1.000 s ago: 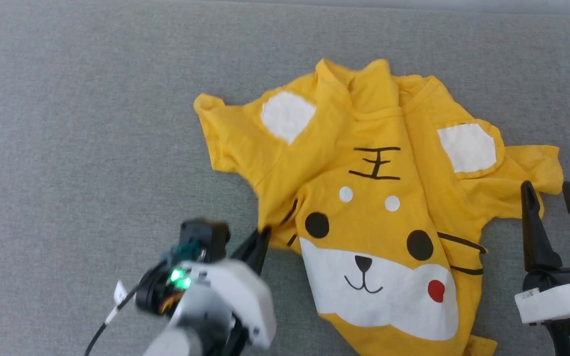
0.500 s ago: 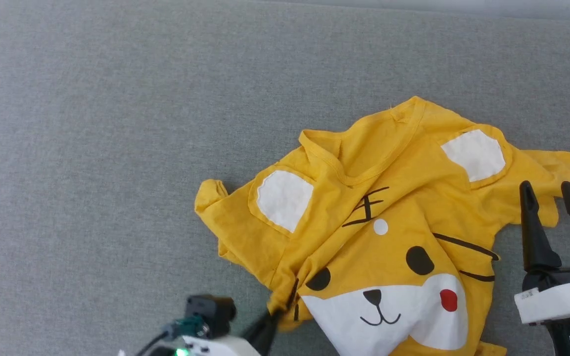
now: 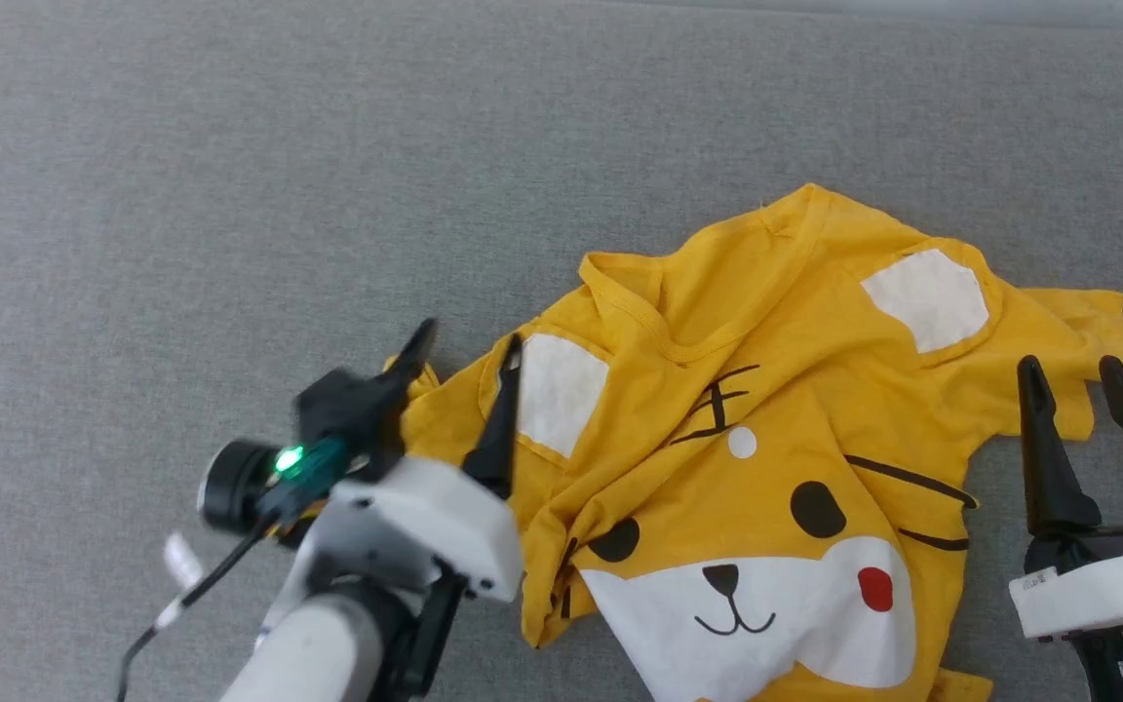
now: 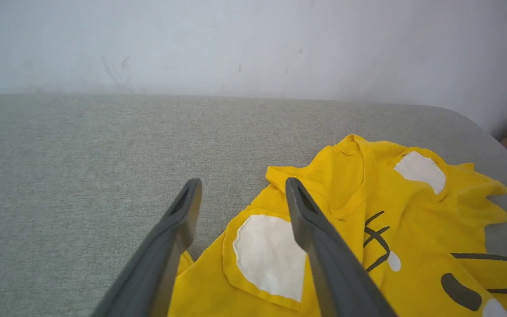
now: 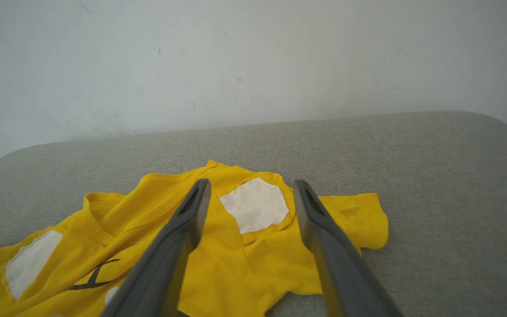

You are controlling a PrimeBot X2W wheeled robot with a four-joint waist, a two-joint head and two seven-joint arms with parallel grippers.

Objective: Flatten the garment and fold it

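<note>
Scene: a small yellow shirt [image 3: 766,390] with a cartoon animal face lies print-up and rumpled on a grey fabric surface [image 3: 230,195], right of centre in the head view.
Shirt, cut off: its lower hem runs off the bottom edge of the head view, so the bottom of the white muzzle is not seen.
Shirt, hidden: its left sleeve is bunched and partly covered by the left gripper [image 3: 470,334]. A deep fold down the left side swallows most of the black whisker stripes there.
Shirt, plain to see: two white ear patches, black eyes, nose and mouth, a red cheek dot, and an open neckline pointing away from the robot.
Left gripper: fingers spread wide, with nothing between them. They straddle the shirt's left edge, one finger over the bare surface, the other crossing the left ear patch. Whether the tips touch the cloth cannot be told.
Right gripper [image 3: 1068,363]: fingers apart and empty, just beside the right sleeve. In its wrist view they frame the right ear patch.
Left arm: a pale forearm with a green light [image 3: 287,458] and a dangling cable [image 3: 191,595], its lower part cut off.
Background: a pale wall [image 4: 236,44] rises behind the surface.
</note>
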